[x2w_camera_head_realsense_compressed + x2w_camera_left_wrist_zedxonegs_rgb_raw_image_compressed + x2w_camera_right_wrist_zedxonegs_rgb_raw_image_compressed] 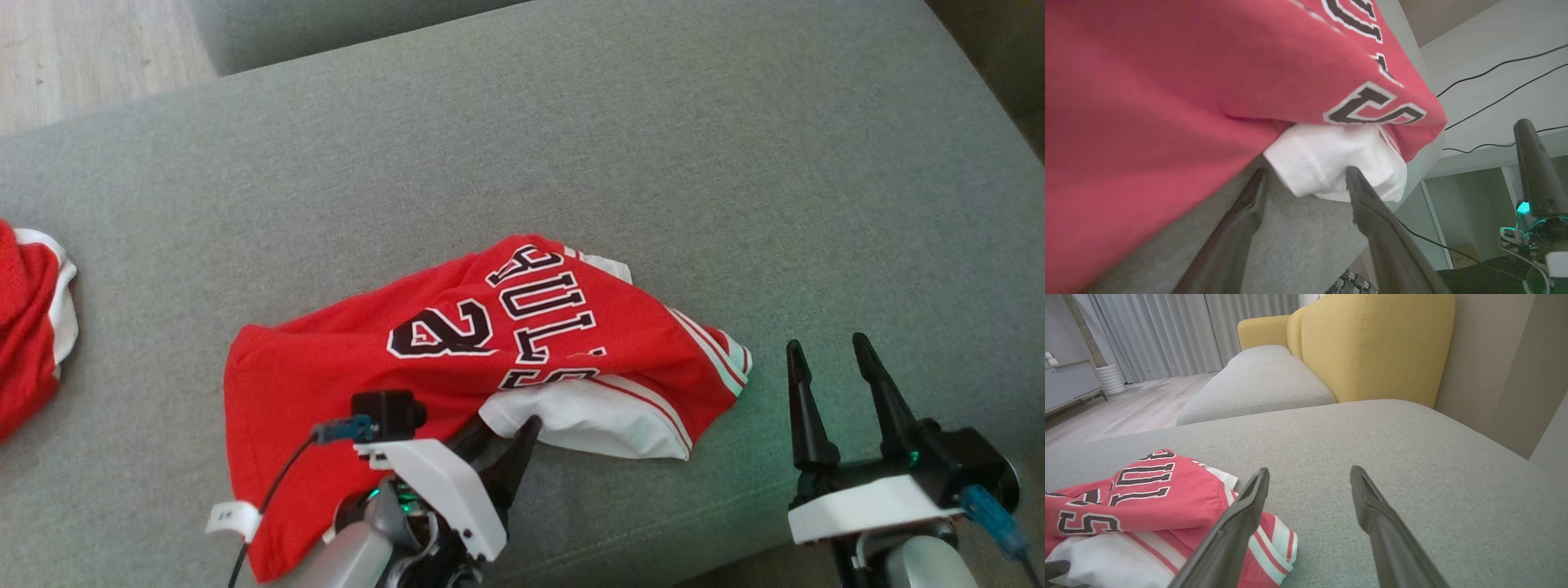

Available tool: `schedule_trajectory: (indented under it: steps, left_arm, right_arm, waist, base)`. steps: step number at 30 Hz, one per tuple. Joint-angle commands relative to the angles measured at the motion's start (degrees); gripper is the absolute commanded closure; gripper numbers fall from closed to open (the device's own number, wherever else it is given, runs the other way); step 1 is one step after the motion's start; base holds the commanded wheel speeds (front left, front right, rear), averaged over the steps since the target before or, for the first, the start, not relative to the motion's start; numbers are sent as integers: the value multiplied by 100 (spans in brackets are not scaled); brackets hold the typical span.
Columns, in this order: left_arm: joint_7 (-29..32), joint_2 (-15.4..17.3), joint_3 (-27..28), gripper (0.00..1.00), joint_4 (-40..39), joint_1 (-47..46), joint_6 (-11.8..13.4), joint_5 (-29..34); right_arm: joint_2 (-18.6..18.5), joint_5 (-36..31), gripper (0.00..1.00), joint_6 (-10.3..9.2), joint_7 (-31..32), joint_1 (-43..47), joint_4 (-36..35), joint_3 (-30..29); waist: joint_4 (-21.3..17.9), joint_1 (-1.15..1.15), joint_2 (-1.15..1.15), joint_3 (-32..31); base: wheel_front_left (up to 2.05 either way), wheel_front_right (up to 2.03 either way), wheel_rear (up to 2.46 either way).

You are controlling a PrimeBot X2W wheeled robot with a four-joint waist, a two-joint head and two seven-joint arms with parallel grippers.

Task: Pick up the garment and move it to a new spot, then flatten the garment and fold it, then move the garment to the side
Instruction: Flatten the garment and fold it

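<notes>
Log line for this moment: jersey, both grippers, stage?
jersey: crumpled on cushion | left gripper: open at white fold | right gripper: open, beside it | stage: not grasped

We take this for a home's living room: a grey sofa with yellow backrests, long pleated curtains (drawn shut), pale wood floor and a low sideboard.

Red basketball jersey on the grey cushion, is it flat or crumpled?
Crumpled: the red basketball jersey lies bunched, lettering creased, white fabric poking out underneath.
</notes>
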Motion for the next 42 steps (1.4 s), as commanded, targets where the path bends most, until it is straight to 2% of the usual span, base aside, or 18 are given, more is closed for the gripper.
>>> schedule_trajectory:
  steps: [1,2,7,10,12,20,25,26,27,28,32,38,40,42]
  left_arm:
    - [-72,-48,54,66,-90,-291,-74,-62]
    - [-64,-50,4,100,-46,-324,-97,-80]
    - [-4,-54,-319,100,20,-422,-287,-73]
    - [160,-56,-607,100,-361,-324,-508,-353]
    - [271,-57,-782,100,-708,-228,-539,-504]
    - [643,-58,-1249,100,-1724,149,-375,-865]
    - [712,-57,-1242,100,-1766,351,-129,-1133]
    - [686,-41,-1222,78,-1732,302,-82,-1068]
    - [648,25,-1234,43,-1680,224,-46,-910]
    - [610,92,-1257,0,-1622,156,-15,-749]
    - [546,189,-1335,0,-1695,-8,-34,-475]
    - [751,301,-1478,0,-2517,-426,-198,-252]
    - [857,408,-1380,0,-2742,-724,-111,-59]
    - [846,518,-1202,0,-2619,-997,50,201]
  right_arm:
    - [-38,4,0,-4,-36,-203,-179,143]
    - [-38,5,0,-4,-36,-206,-177,145]
    - [-38,7,0,-4,-36,-209,-165,166]
    - [-38,19,0,-4,-36,-207,-173,147]
    - [-38,24,0,-4,-36,-196,-181,113]
    - [-38,81,0,-4,-36,-206,-169,117]
    - [-38,80,0,-4,-36,-226,-171,130]
    - [-38,78,0,-4,-36,-230,-172,131]
    - [-38,77,0,-4,-36,-230,-174,131]
    - [-38,76,0,-4,-36,-232,-178,131]
    - [-38,73,0,-4,-36,-243,-193,135]
    - [-38,58,0,-4,-36,-257,-202,102]
    - [-38,58,0,-4,-36,-271,-210,107]
    - [-38,61,0,-4,-36,-285,-217,114]
  waist:
    - [5,0,0,21]
    - [8,0,0,30]
    - [5,0,0,40]
    - [-2,0,0,52]
    - [12,0,0,57]
    - [52,0,0,41]
    - [49,0,0,33]
    - [46,0,0,27]
    - [44,0,0,24]
    - [40,0,0,27]
    - [16,0,0,46]
    - [23,0,0,51]
    - [21,0,0,54]
    - [18,0,0,63]
  base:
    - [0,0,0]
    - [0,0,0]
    - [0,0,0]
    - [0,0,0]
    - [0,0,0]
    - [0,0,0]
    - [0,0,0]
    - [0,0,0]
    - [0,0,0]
    - [0,0,0]
    - [0,0,0]
    - [0,0,0]
    - [0,0,0]
    - [0,0,0]
